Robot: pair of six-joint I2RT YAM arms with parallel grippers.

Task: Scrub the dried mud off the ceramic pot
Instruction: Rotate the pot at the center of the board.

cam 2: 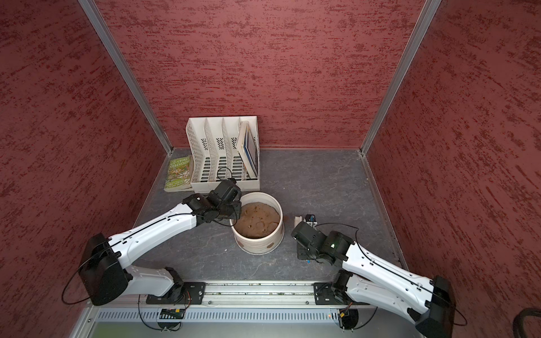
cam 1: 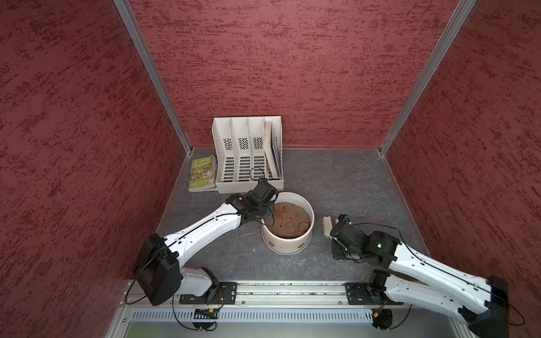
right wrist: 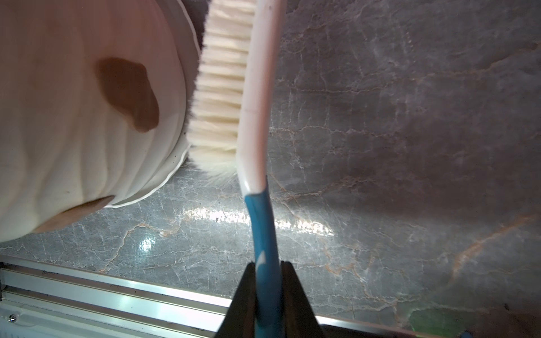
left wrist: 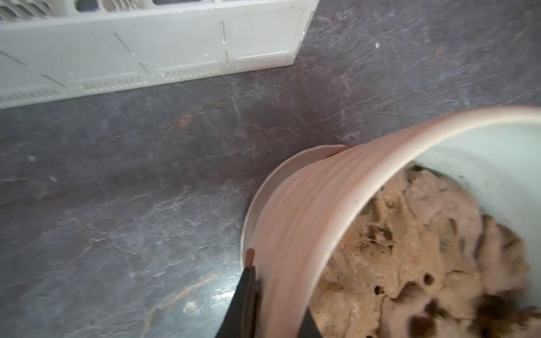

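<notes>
Wide cream-white ridged ceramic pot [cam 1: 288, 245] is sitting mid-desk on the dark grey stone-patterned desk [cam 1: 345, 181], filled with a lumpy brown soil mound [cam 1: 291, 219]. Left end effector [left wrist: 276, 313] is clamping the pot's rim on its own side, one finger outside the wall and one inside. Right end effector [right wrist: 268, 281] is pinching the blue handle of a white scrubbing brush [right wrist: 254, 102]. Cream bristles are facing the pot's base, just beside it; contact unclear. Flat brown patch of dried mud [right wrist: 126, 90] is showing on the outer wall near the bristles. White slotted file organiser [cam 1: 248, 152] is standing behind the pot.
</notes>
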